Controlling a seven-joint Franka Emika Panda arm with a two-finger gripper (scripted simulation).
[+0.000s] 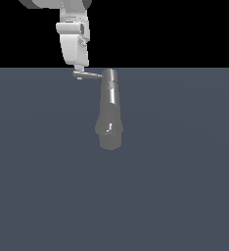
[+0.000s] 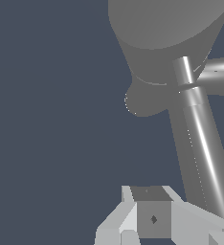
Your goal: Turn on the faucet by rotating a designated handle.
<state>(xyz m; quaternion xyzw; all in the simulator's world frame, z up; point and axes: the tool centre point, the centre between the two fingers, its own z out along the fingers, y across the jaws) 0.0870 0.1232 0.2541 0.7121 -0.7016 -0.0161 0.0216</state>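
In the wrist view the nearest thing is the gripper (image 2: 154,217), whose pale finger (image 2: 200,225) shows at the frame edge with the handle (image 2: 205,143) running just beside it, apparently touching near its outer end. Only this part of the claw shows, so I cannot tell whether it is released or clenched; the exterior view is too small to settle it. Farther along, the rod runs back to the cap on the faucet (image 2: 157,52), whose thick round body fills the far part of that view. In the exterior view the gripper (image 1: 79,73) hangs from the white arm at the rod's free tip, the handle (image 1: 89,75) reaches sideways toward the exterior view's left from the cap, and the faucet (image 1: 109,110) stands upright on the grey floor (image 1: 185,196), its wider base below. The step in hand looks like pushing the rod around the column's axis. To do it well, I judge the finger should stay near the free tip, where leverage is greatest, and travel along an arc centred on the column, not a straight line, so contact does not slide off the end. Keeping the finger level with the rod should stop it slipping over or under.
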